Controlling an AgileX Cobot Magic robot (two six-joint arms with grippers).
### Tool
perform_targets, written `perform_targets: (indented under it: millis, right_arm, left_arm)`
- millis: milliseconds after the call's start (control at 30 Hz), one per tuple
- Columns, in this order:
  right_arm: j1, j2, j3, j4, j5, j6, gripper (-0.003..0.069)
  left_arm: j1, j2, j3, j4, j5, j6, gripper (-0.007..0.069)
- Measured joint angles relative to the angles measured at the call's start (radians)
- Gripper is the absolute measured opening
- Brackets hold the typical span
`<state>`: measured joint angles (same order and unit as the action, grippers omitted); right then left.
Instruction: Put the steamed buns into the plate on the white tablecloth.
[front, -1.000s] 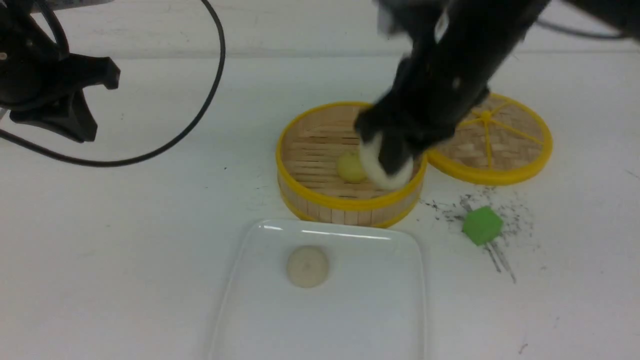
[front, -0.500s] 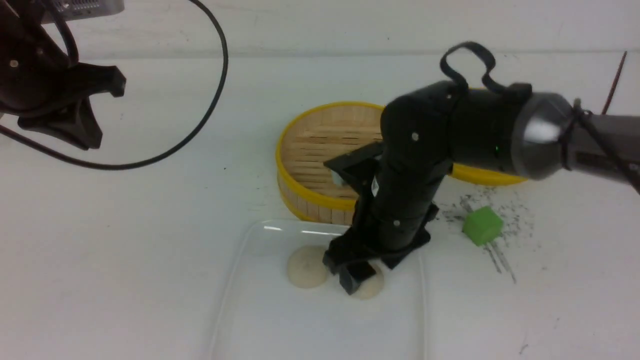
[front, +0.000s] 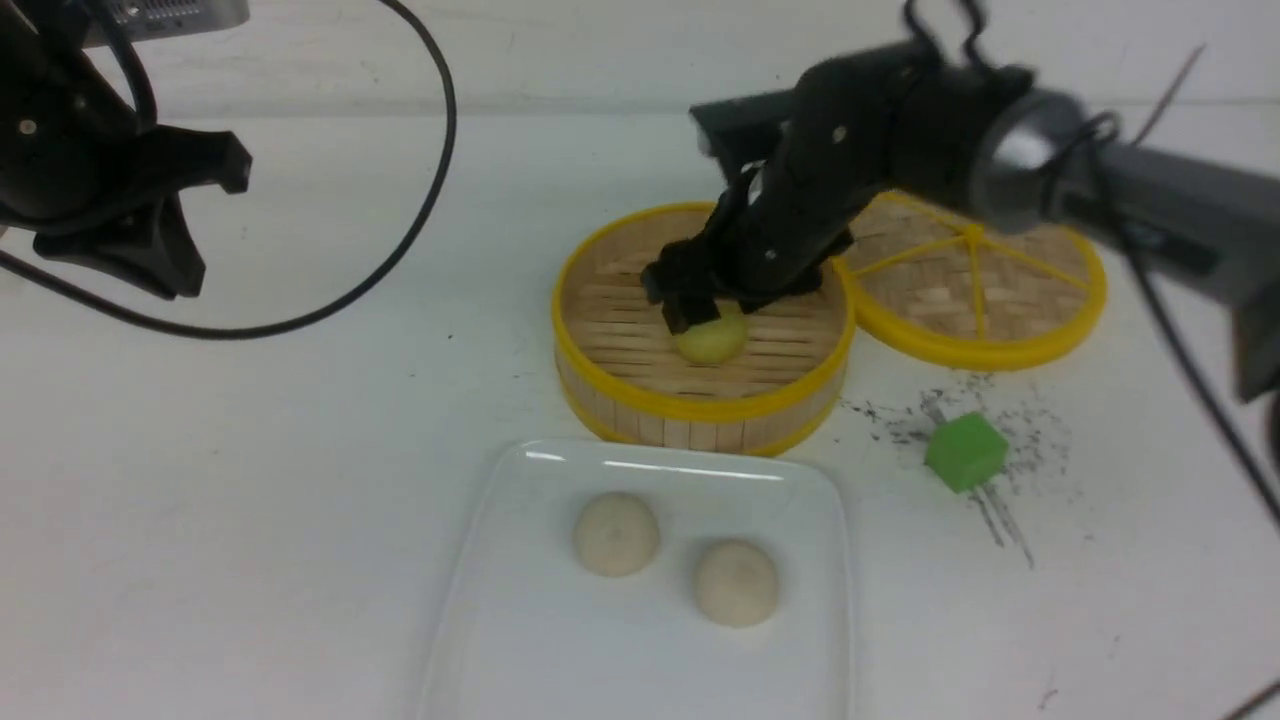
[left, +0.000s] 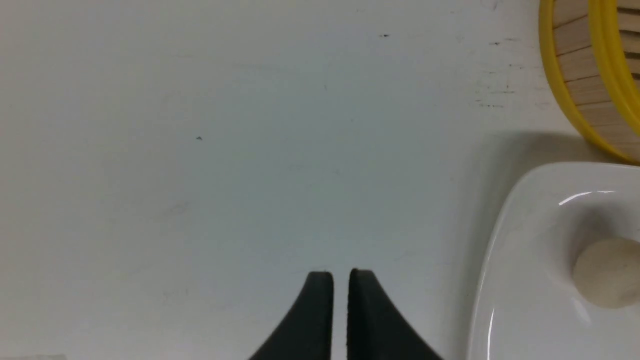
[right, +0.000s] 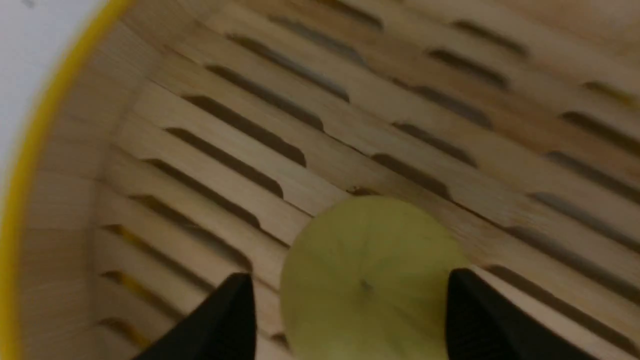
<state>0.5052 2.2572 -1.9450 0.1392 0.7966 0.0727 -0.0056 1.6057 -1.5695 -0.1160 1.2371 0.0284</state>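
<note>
You find the right gripper reaching down into the bamboo steamer. Its jaws are spread wide, one finger on each side of the yellow bun; whether either finger touches it, you cannot tell. That bun sits dome up on the slats, its crown dimple facing the wrist camera. It is round, so there is no long axis to note.

The first beige bun and the second beige bun sit dome up on the plate, apart, lined far-left to near-right. The plate's near end is cut off, so its long axis is undetermined.

The left gripper hangs over the bare white tablecloth, left of the plate. Its fingers are almost together with a thin slit between them, and it holds nothing.
</note>
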Motion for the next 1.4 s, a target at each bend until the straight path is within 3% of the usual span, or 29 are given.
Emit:
perform_targets:
  millis: [67, 233, 333, 400, 533, 733, 833, 967, 1067, 1100, 1200, 1300, 1400]
  right_arm:
    - [0.000, 0.032, -0.021, -0.004, 0.012, -0.016, 0.0434]
    - [0.000, 0.025, -0.118, -0.009, 0.162, -0.103, 0.0111]
    - [0.001, -0.028, -0.190, 0.007, 0.319, -0.157, 0.0018]
    - [0.001, -0.111, -0.245, 0.023, 0.411, -0.177, 0.0015]
    - [0.001, -0.255, -0.236, 0.042, 0.427, -0.178, 0.0015]
    - [0.077, -0.527, 0.209, 0.123, 0.438, -0.179, 0.0020]
    - [0.141, -0.560, 0.436, 0.137, 0.419, -0.179, 0.0034]
    - [0.228, -0.540, 0.658, 0.141, 0.204, -0.180, 0.0119]
    - [0.263, -0.503, 0.704, 0.140, 0.114, -0.180, 0.0216]
    - [0.281, -0.472, 0.714, 0.135, 0.069, -0.180, 0.0302]
    - [0.290, -0.443, 0.714, 0.130, 0.018, -0.180, 0.0431]
    - [0.290, -0.442, 0.714, 0.111, -0.009, -0.180, 0.0535]
    - [0.290, -0.451, 0.695, 0.086, 0.018, -0.180, 0.0589]
  left_arm:
    - [0.000, 0.000, 0.000, 0.000, 0.000, 0.000, 0.0072]
    - [0.000, 0.004, 0.000, -0.001, 0.001, 0.000, 0.0073]
    - [0.000, 0.010, 0.000, 0.000, 0.001, 0.000, 0.0073]
    - [0.000, 0.014, 0.000, 0.000, 0.001, 0.000, 0.0073]
    - [0.000, 0.017, 0.000, -0.014, 0.001, 0.000, 0.0073]
    - [0.000, 0.017, 0.000, -0.058, 0.001, 0.000, 0.0074]
    - [0.000, 0.017, 0.000, -0.060, 0.001, 0.000, 0.0078]
    - [0.000, 0.017, 0.000, -0.060, 0.001, 0.000, 0.0088]
    - [0.000, 0.017, 0.000, -0.061, 0.001, 0.000, 0.0089]
    - [0.000, 0.017, 0.000, -0.063, 0.001, 0.000, 0.0090]
    - [0.000, 0.017, 0.000, -0.063, 0.001, 0.000, 0.0091]
    - [0.000, 0.017, 0.000, -0.064, 0.001, 0.000, 0.0091]
    - [0.000, 0.017, 0.000, -0.087, 0.001, 0.000, 0.0092]
